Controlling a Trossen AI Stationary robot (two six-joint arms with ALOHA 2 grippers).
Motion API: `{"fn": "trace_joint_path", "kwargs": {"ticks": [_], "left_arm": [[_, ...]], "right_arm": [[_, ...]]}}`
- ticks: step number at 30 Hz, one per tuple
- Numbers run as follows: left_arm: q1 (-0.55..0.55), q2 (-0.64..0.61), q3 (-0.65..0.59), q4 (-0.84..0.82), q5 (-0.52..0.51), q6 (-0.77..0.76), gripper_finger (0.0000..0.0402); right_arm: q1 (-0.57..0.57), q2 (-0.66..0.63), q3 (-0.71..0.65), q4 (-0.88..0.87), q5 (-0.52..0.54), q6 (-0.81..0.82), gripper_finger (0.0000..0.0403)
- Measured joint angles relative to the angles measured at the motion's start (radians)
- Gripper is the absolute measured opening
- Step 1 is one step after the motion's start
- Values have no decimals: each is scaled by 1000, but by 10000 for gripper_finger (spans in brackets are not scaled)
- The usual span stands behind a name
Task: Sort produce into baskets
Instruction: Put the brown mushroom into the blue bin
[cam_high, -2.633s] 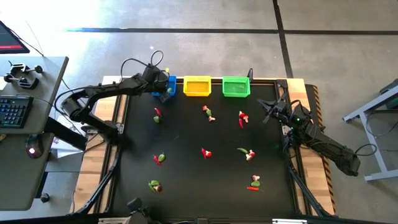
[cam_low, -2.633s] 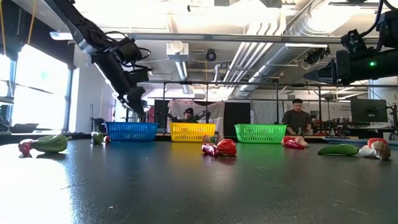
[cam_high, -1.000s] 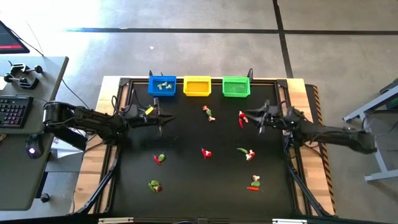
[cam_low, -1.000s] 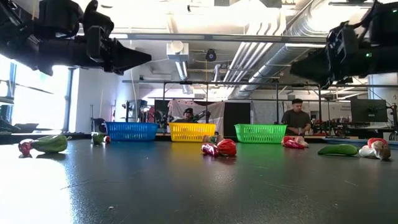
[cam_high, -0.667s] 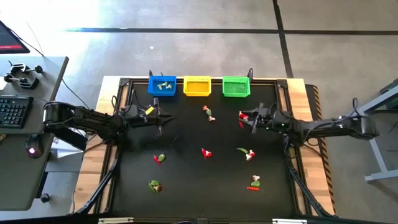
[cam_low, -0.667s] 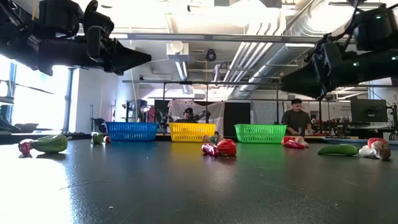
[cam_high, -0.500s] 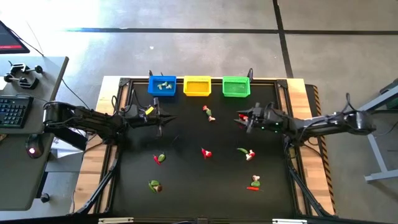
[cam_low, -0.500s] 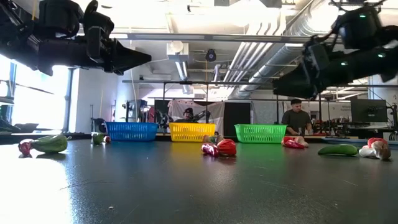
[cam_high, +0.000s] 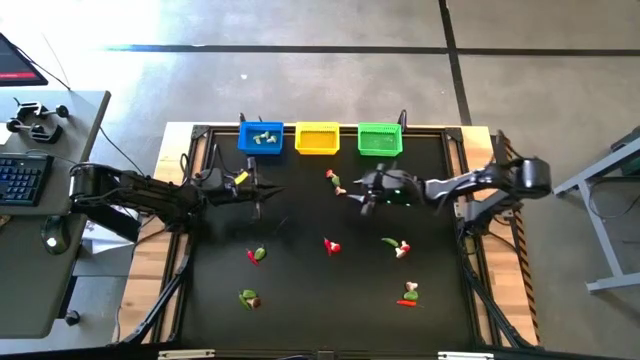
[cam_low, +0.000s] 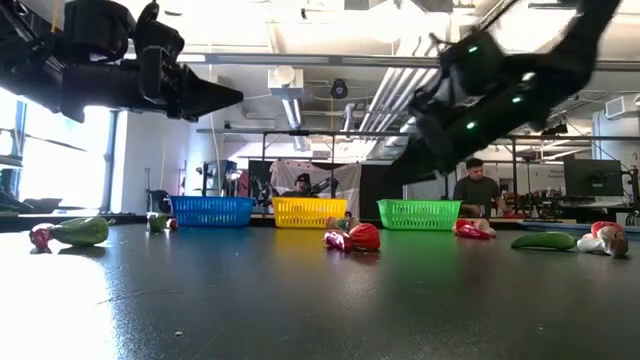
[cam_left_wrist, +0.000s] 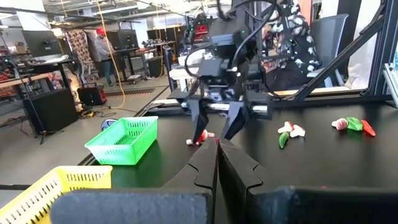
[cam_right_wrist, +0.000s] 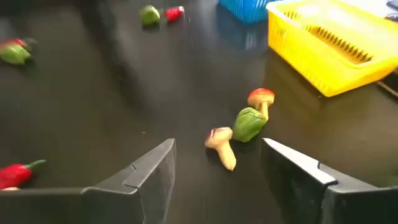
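Observation:
Three mesh baskets stand at the far edge: blue (cam_high: 260, 137) with a few pieces inside, yellow (cam_high: 317, 138), green (cam_high: 379, 139). Small toy produce lies scattered on the black table. A cluster of two mushrooms and a green piece (cam_high: 334, 180) lies near the yellow basket; it also shows in the right wrist view (cam_right_wrist: 239, 132). My right gripper (cam_high: 361, 197) is open, just right of this cluster and above the table, fingers (cam_right_wrist: 163, 163) pointing toward it. My left gripper (cam_high: 262, 194) hovers left of centre, shut and empty (cam_left_wrist: 217, 146).
Other pieces lie at mid table (cam_high: 331, 245), right of it (cam_high: 397, 245), near left (cam_high: 257, 255), near the front left (cam_high: 248, 298) and front right (cam_high: 408, 293). A red and white piece (cam_left_wrist: 200, 135) lies under the right arm. People stand in the room behind.
My right gripper has gone toward the table's left edge, from near the right side to beside the mushroom cluster, and has tipped downward. It stays open. My left gripper keeps still.

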Motion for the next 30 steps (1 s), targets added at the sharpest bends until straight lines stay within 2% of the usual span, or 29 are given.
{"fn": "trace_joint_path", "kwargs": {"ticks": [8, 14, 18, 22, 26, 30], "left_arm": [[0, 0, 0, -18, 0, 0, 0], [0, 0, 0, -19, 0, 1, 0], [0, 0, 0, -35, -1, -2, 0], [-1, 0, 0, -37, -11, -2, 0], [-2, 0, 0, -34, -89, -12, 0], [-1, -6, 0, -33, -165, -12, 0]], "right_arm": [[-77, 177, 167, -183, -112, -56, 221], [-117, 298, 244, -206, -205, -100, 191], [-126, 327, 266, -197, -226, -99, 151], [-124, 324, 267, -203, -225, -99, 83], [-121, 299, 265, -232, -238, -96, 14], [-111, 251, 263, -236, -247, -67, 18]]}}
